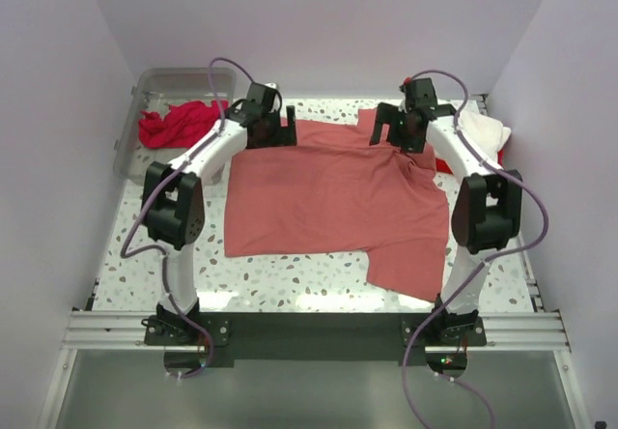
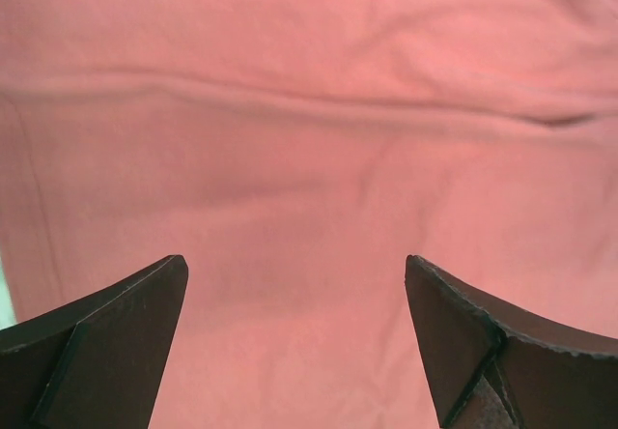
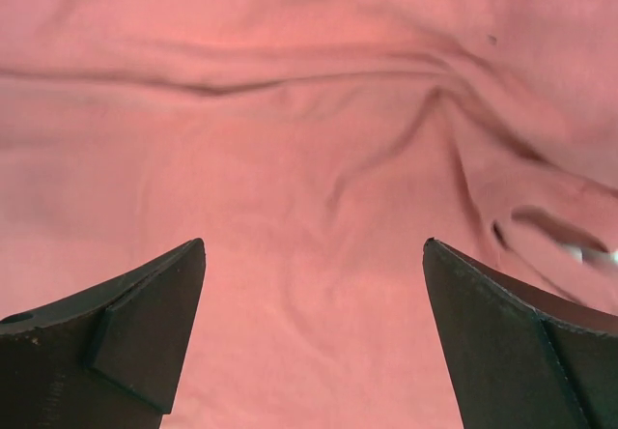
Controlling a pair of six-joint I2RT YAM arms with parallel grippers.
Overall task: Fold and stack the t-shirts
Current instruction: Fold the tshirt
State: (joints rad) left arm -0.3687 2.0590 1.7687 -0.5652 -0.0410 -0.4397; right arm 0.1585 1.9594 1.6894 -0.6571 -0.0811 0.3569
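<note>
Shows soft, matt, creased cloth in the coral shirt [image 1: 328, 197], smooth glossy speckle on the table [image 1: 280, 274], clear shiny plastic in the far-left bin [image 1: 127, 134].

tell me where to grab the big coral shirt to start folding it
Probably best to pinch the coral shirt along its far edge, near the two far corners, with the left claw and right claw each dropping from above. It lies spread flat on the table, so only an edge or wrinkle offers a pinch, and both open claws hover there.
</note>
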